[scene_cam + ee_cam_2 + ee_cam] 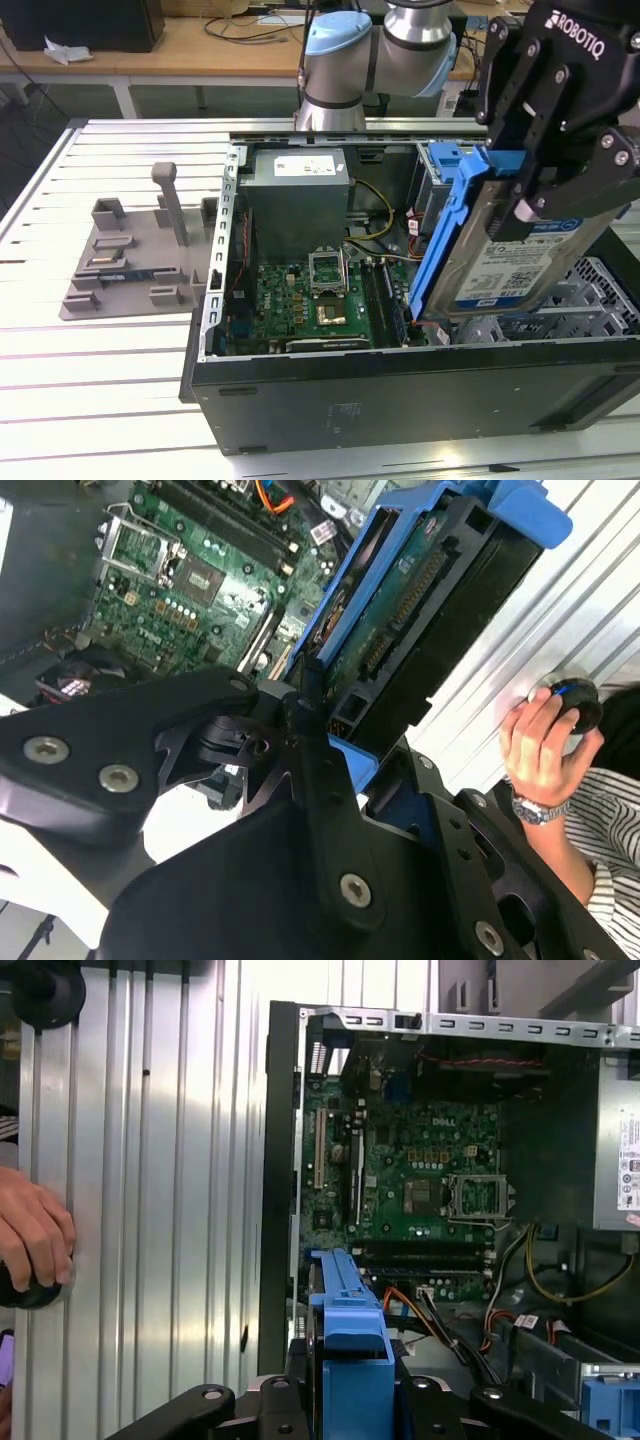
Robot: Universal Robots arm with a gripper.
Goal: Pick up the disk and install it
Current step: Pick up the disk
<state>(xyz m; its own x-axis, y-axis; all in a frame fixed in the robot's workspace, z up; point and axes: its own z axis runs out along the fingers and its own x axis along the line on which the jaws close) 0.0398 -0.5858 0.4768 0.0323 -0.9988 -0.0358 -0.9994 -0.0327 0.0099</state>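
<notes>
While arm (340,50) reaches over case (300,390), claw (525,205) clamps disk (500,270) (steeply tilted).

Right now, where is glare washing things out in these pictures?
Exterior view: the table glares white in the foreground. Second wrist view: the table beyond the disk is washed out. First wrist view: the table shines in streaks; the motherboard is evenly lit.

Silver arm (415,25), seemingly pale-blue joint caps (335,35); black screw-studded hand (522,200).
</notes>
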